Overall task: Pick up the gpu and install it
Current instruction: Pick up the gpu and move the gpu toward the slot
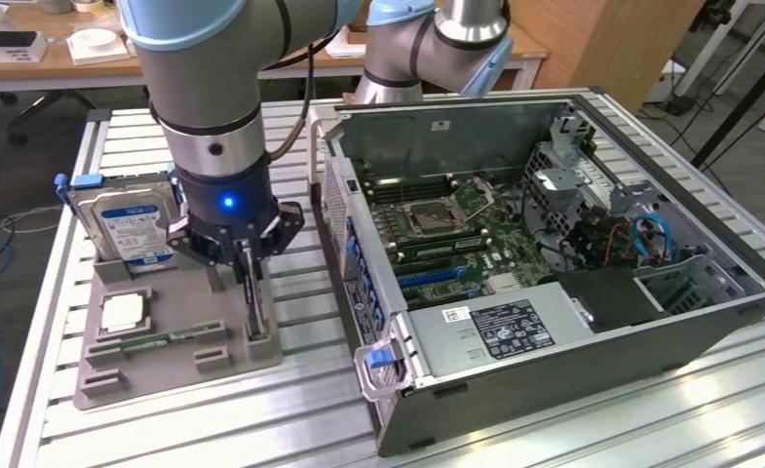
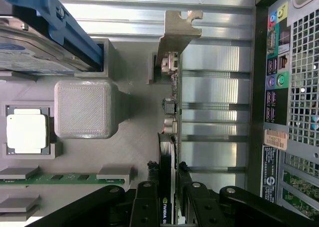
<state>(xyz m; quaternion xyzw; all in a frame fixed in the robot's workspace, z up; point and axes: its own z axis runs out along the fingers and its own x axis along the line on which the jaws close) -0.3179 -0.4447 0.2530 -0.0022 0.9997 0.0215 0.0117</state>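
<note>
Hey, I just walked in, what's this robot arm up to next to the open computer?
The arm's gripper is down at the top edge of the graphics card, which stands on edge in a slot of the grey tray beside the open computer case. The card is not lifted out and not yet in the case. A hard drive, a processor chip and a green memory stick sit in the same tray, untouched.
</note>
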